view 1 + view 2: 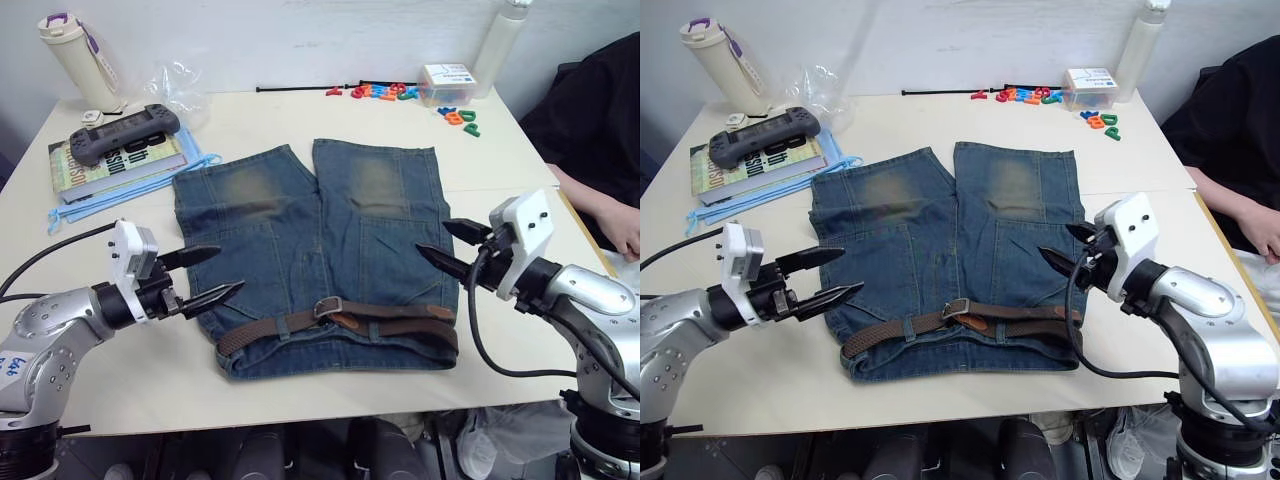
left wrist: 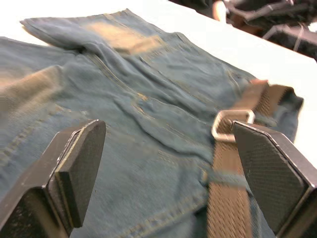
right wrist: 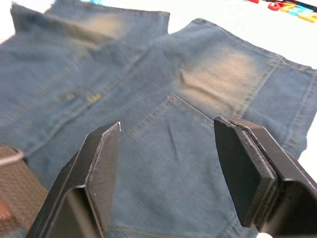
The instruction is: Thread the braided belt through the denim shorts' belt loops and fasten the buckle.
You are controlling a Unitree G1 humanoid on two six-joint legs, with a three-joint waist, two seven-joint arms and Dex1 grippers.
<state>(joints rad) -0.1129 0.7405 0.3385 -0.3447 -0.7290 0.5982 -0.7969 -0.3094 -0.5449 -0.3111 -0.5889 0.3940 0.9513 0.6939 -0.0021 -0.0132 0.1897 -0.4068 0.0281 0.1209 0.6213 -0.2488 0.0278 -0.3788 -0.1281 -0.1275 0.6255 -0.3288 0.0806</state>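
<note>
Belt run along the waistband and apparently buckled; both grippers off and empty.

The braided belt (image 1: 400, 326) lies along the waistband of the denim shorts (image 1: 300, 240), which are spread flat on the table (image 1: 300, 120) with the waistband nearest the robot. It passes under at least two belt loops (image 1: 284, 326), and the buckle (image 1: 328, 307) sits near the middle with the leather tip lying well to the right of it. That looks fastened, though whether the prong is seated is too small to tell. Little seems left beyond checking that. The left gripper (image 1: 212, 276) hovers beside the shorts' left edge, fingers spread and holding nothing; the right gripper (image 1: 447, 245) hangs over the right edge, less widely parted and empty. A person's sleeve (image 1: 590, 110) is at the table's right side.
</note>
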